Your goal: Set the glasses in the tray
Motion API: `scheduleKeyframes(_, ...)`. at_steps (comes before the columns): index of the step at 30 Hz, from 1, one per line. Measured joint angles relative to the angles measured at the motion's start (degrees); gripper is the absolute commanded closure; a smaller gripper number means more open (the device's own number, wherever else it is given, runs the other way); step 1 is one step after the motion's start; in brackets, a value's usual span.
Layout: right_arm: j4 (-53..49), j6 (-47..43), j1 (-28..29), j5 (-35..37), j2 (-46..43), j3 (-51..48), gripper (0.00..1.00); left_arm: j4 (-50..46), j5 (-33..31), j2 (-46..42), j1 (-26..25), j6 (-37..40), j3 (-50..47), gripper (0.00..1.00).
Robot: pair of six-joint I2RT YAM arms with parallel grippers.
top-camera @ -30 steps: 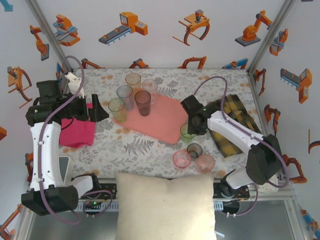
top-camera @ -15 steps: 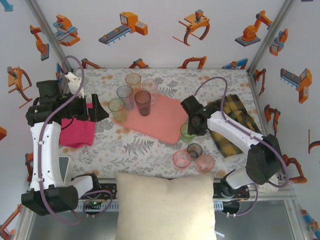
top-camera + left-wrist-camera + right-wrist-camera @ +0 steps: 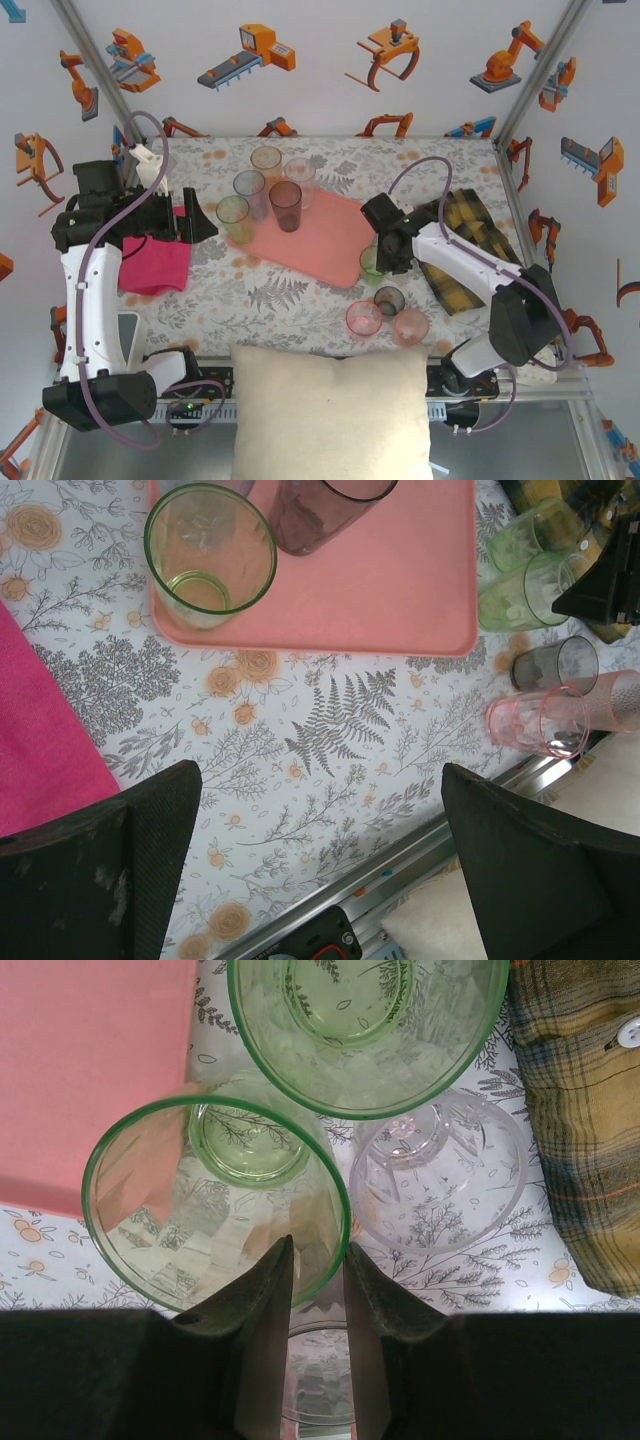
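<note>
The salmon-pink tray (image 3: 330, 240) lies mid-table with a green glass (image 3: 233, 212), a greyish one (image 3: 249, 186) and a dark one (image 3: 285, 200) at its far left end. My right gripper (image 3: 385, 250) is at the tray's right edge. Its jaws (image 3: 315, 1245) straddle the wall of a green glass (image 3: 200, 1210), one finger inside and one outside, with a narrow gap still showing. A second green glass (image 3: 365, 1030) and a clear one (image 3: 435, 1180) stand close by. My left gripper (image 3: 200, 222) hangs wide open and holds nothing (image 3: 320, 770).
A grey glass (image 3: 389, 299) and two pink glasses (image 3: 364, 318) (image 3: 410, 325) stand near the front edge. A magenta cloth (image 3: 155, 262) lies left, a plaid cloth (image 3: 465, 250) right under my right arm. A cream cushion (image 3: 335, 410) sits at the front.
My right gripper's jaws have narrowed around the green glass's wall, and the arm has edged slightly down. The left arm has not moved.
</note>
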Motion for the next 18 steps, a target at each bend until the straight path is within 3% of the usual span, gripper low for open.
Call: scheduleKeyframes(18,0.5,0.4,-0.6,0.6,0.0,-0.6,0.93,0.0,0.0,0.0,0.0,-0.2,0.0,0.03)
